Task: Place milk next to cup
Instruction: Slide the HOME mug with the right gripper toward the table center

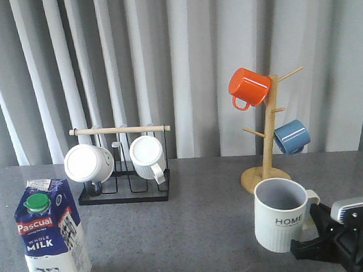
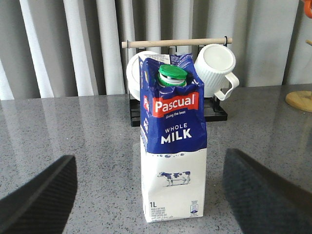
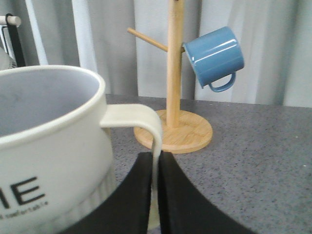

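The tall blue-and-white milk carton (image 1: 50,233) with a green round cap stands upright on the grey speckled bench (image 1: 193,221) at the front left, well apart from the pale ribbed mug (image 1: 281,214) with black "HOME" lettering at the front right. The left gripper (image 2: 146,195) has its jaws wide, in front of the carton and not touching it. The right gripper (image 3: 155,192) has its jaws narrow around the mug's handle (image 3: 141,127); they seem to pinch it. Behind stand a black wire rack (image 1: 124,179) with two white mugs and a wooden mug tree (image 1: 267,146) with an orange and a blue mug.
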Robot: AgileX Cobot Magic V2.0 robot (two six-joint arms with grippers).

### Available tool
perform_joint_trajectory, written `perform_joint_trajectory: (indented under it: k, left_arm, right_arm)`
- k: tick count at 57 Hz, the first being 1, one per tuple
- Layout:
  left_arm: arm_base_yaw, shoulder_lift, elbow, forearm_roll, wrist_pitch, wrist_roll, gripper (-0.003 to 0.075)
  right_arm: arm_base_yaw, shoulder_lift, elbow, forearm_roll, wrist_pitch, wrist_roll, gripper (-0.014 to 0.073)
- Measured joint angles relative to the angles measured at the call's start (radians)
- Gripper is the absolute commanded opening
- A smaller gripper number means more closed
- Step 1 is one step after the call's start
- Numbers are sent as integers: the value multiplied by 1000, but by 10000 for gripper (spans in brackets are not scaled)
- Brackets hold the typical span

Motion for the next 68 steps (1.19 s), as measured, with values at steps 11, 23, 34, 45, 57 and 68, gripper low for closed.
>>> perform_joint_trajectory:
  k: [11, 23, 34, 45, 57, 68]
  left_arm:
    - [0, 0, 0, 0, 0, 0, 590]
    - [0, 0, 0, 0, 0, 0, 590]
    - [0, 0, 0, 0, 0, 0, 590]
    - [0, 0, 0, 0, 0, 0, 590]
    - [0, 0, 0, 0, 0, 0, 590]
    - [0, 0, 0, 0, 0, 0, 590]
  right_arm:
    - [176, 31, -12, 268, -23, -127, -4]
    - [289, 99, -42, 372, -35, -192, -4]
    - [297, 171, -46, 420, -56, -230, -4]
    - [297, 205, -49, 429, -55, -234, -4]
    - [297, 205, -49, 444, -49, -234, 8]
    - [320, 205, -49, 512, -42, -233, 38]
